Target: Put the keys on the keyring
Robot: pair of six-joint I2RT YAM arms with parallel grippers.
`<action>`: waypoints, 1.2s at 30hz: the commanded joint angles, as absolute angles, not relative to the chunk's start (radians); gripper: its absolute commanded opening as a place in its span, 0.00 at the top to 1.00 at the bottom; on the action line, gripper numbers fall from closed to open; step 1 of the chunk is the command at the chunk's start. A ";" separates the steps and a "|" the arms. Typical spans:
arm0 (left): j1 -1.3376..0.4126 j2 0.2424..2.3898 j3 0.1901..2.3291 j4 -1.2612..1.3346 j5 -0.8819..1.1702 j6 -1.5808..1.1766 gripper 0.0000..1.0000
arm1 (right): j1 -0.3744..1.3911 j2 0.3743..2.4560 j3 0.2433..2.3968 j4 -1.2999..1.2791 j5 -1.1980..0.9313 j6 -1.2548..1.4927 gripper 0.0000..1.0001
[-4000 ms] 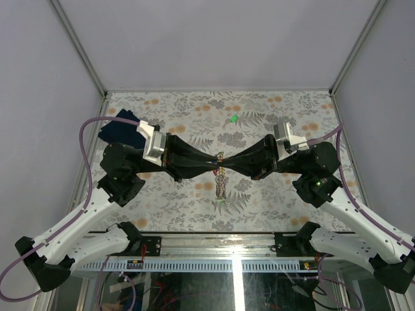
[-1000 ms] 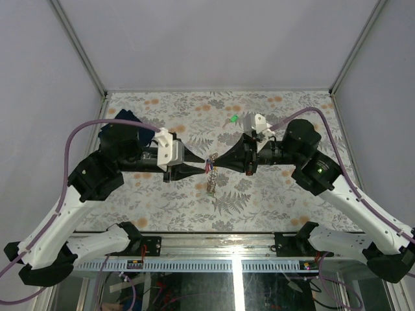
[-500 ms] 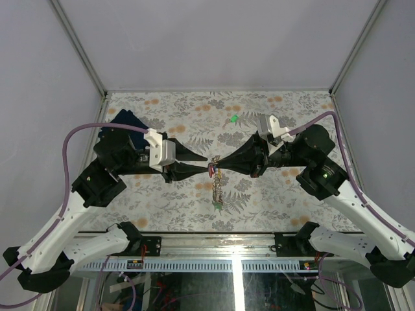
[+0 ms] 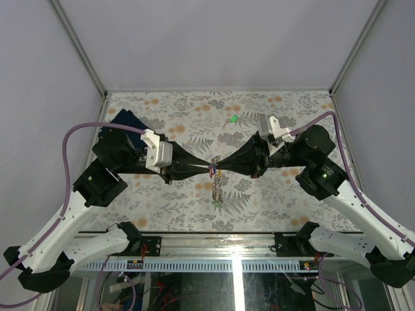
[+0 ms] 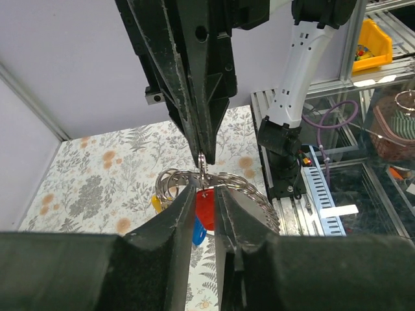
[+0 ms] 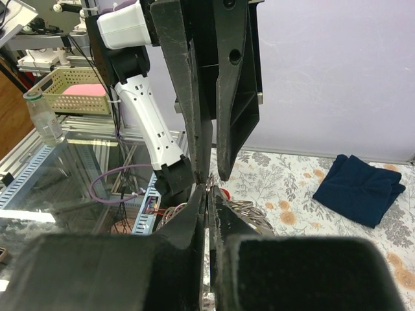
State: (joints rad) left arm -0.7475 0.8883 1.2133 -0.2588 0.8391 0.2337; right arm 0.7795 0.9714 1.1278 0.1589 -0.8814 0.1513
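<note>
Slip risk: R gripper [image 4: 216,166] fingers clamp keyring [image 5: 170,181] alone; L gripper [image 4: 209,167] fingers slightly apart just beside it. Nudge could drop it + keys [image 5: 206,209] onto bench [image 4: 181,116].

The left gripper [image 4: 205,167] and right gripper [image 4: 219,164] meet tip to tip above the middle of the tabletop [image 4: 181,116]. The keyring [image 4: 213,168] is between their jaws, its chain [image 4: 218,189] hanging below. One of the keys [image 4: 233,119] lies behind them, well apart. A folded cloth [image 4: 122,124] sits at the far left, behind the left arm.
</note>
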 commanded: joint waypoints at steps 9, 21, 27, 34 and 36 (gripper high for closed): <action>-0.753 0.899 1.212 -0.189 0.891 0.206 0.97 | 0.779 0.949 1.136 0.261 -0.878 0.169 1.00; -0.754 0.885 1.182 -0.140 0.849 0.185 1.00 | 0.779 0.914 1.086 0.394 -0.833 0.228 1.00; -0.754 0.878 1.164 -0.103 0.838 0.166 1.00 | 0.778 0.903 1.037 0.537 -0.810 0.292 1.00; -0.753 0.868 1.154 -0.087 0.830 0.161 1.00 | 0.779 0.891 1.013 0.593 -0.769 0.306 1.00; -0.753 0.866 1.154 -0.090 0.824 0.161 1.00 | 0.779 0.885 1.012 0.592 -0.761 0.302 1.00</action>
State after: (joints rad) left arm -0.7475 0.8806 1.1641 -0.1478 0.8413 0.1753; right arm 0.7795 0.9302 0.9989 0.4534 -0.8185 0.2890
